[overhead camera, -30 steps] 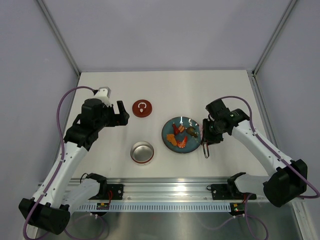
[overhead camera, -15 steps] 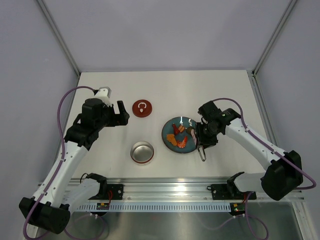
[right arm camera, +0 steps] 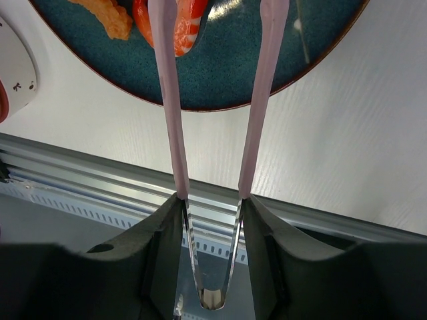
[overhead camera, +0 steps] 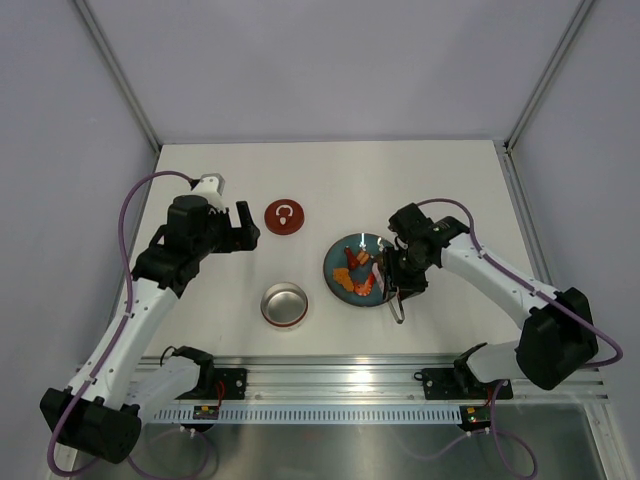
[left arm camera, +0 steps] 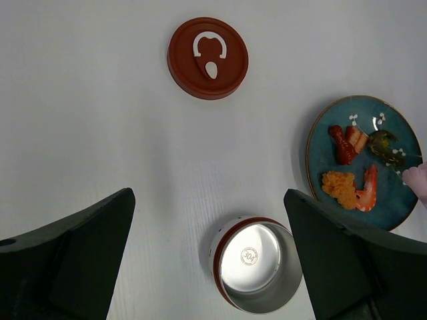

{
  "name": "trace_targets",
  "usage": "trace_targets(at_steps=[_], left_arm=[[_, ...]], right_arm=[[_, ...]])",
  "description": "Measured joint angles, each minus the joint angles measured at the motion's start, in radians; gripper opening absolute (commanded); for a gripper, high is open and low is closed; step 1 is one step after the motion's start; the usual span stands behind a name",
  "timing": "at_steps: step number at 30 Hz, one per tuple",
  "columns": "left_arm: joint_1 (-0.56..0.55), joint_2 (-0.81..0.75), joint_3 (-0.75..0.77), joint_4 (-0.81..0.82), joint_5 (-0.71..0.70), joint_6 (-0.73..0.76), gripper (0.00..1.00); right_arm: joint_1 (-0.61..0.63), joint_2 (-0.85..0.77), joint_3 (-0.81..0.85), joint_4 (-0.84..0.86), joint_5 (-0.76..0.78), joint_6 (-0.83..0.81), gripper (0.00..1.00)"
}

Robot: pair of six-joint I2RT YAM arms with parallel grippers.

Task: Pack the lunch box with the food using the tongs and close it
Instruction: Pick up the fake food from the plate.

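The left arm (overhead camera: 128, 335) rises from its base well to the left of the plate (overhead camera: 333, 262), elbow bent and wrist turned toward the plate. The left gripper (overhead camera: 246, 226) hangs above the tabletop (overhead camera: 450, 180), well apart from the plate, its jaws spread wide with nothing between them. The right arm (overhead camera: 500, 285) reaches in from its base at the plate's near right, forearm slanting toward the plate's right edge. The right gripper (overhead camera: 400, 283) points down just beside that edge, jaws pressed on the two legs of the tongs (right arm camera: 167, 120) close to their hinge; the legs run apart out over the plate.
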Motion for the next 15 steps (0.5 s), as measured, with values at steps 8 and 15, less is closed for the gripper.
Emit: trace_targets(at_steps=[8, 15], left_arm=[[0.000, 0.000, 0.000, 0.001, 0.000, 0.000, 0.99], [0.000, 0.000, 0.000, 0.005, 0.000, 0.000, 0.99]], right_arm=[[0.017, 0.030, 0.000, 0.001, -0.003, 0.003, 0.48], [0.024, 0.064, 0.000, 0.002, -0.012, 0.003, 0.49]])
